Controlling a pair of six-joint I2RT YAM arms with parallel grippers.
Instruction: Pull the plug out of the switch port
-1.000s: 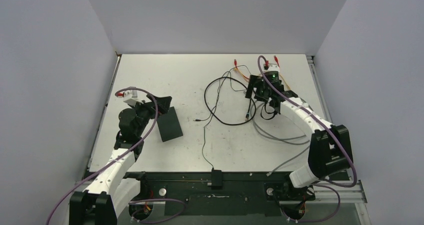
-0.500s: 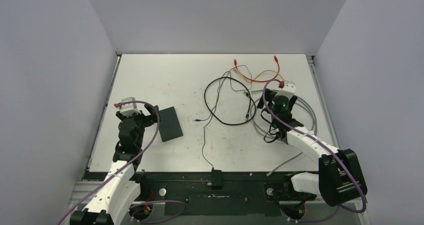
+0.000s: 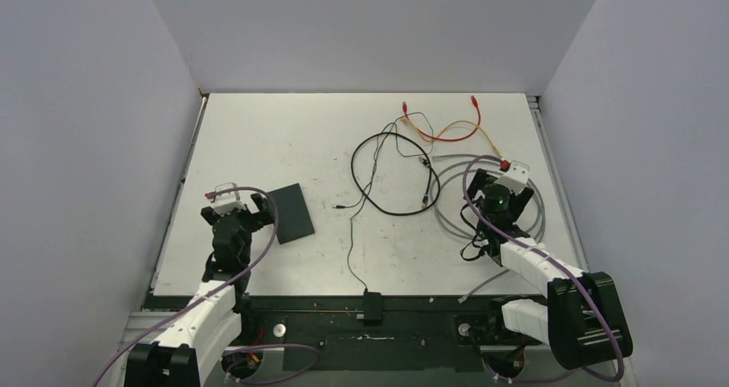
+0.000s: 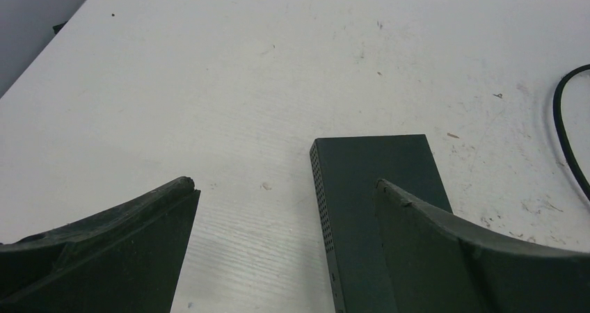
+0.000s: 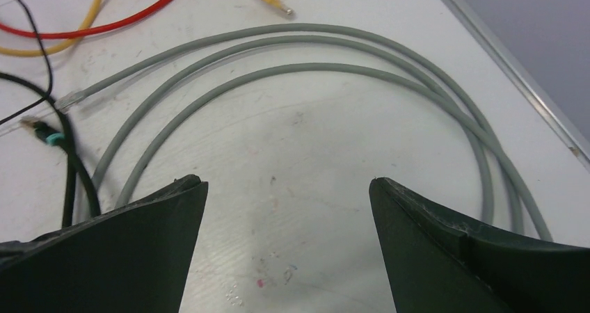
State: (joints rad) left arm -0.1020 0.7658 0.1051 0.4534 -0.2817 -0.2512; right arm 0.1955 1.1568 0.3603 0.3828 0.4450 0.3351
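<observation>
Left gripper (image 4: 285,188) spread and empty just beside the switch (image 4: 376,167), flat on the bench (image 4: 209,62); right gripper (image 5: 287,184) likewise spread, well right of switch above loose grey cable (image 5: 313,49), nothing reaches the switch, so plug seemingly out.

A: What do the arms (image 3: 211,299) look like?
B: White shells low down, black joints nearer each claw. A purple cable (image 3: 273,222) loops along each.
A: And the claws?
B: The left claw (image 4: 282,188) and right claw (image 5: 286,182) have matte black wedge fingers (image 5: 445,257) with scuffed edges. A white block (image 3: 517,174) tipped red sits behind each.
</observation>
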